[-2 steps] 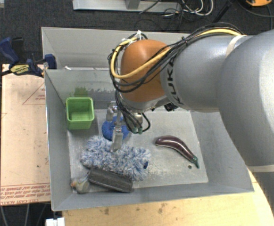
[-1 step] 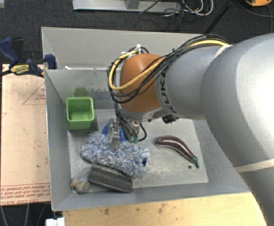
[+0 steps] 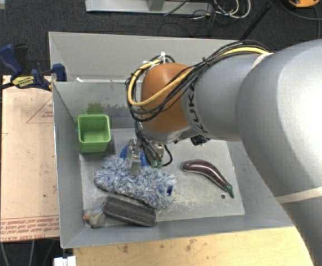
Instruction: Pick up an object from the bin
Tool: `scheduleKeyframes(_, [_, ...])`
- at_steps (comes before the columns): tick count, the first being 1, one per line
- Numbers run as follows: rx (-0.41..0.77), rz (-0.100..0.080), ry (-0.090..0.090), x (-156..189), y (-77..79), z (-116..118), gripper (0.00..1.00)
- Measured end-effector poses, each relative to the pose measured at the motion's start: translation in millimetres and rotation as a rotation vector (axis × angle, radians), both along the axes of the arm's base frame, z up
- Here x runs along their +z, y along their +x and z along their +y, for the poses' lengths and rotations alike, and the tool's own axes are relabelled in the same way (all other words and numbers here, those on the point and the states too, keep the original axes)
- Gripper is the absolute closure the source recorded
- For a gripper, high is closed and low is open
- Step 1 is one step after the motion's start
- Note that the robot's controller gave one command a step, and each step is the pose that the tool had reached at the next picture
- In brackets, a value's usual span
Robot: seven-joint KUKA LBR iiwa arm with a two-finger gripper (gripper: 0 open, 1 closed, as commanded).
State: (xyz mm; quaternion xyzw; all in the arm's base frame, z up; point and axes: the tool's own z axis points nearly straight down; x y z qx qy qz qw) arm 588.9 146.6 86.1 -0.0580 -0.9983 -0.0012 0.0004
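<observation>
In the camera view, a grey bin [image 3: 68, 159] is seen from above. The big grey arm [image 3: 271, 110] is stretched in from the right. Its end is capped by an orange cover [image 3: 161, 96], and yellow and black cables [image 3: 149, 73] are looped over that cover.

The jaws are held low near the middle of the bin, just under the orange cover. They are placed at the top edge of a fluffy blue and white mop [image 3: 144, 184], which is spread flat on the bin floor. It cannot be told whether the jaws are open or closed, because they are partly hidden and mixed in with the blue fluff. Nothing is seen gripped between them.

A small green box [image 3: 93, 133] is stood just to the left of the jaws, with its open side up. A dark block [image 3: 130, 211] is laid against the front edge of the mop. A purple eggplant [image 3: 205, 172] is laid well to the right, apart from the mop.
</observation>
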Motion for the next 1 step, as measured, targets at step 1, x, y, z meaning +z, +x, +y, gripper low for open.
scheduleKeyframes(1, [0.016,-0.004,-0.001,136.0,-11.4,-15.6,1.00])
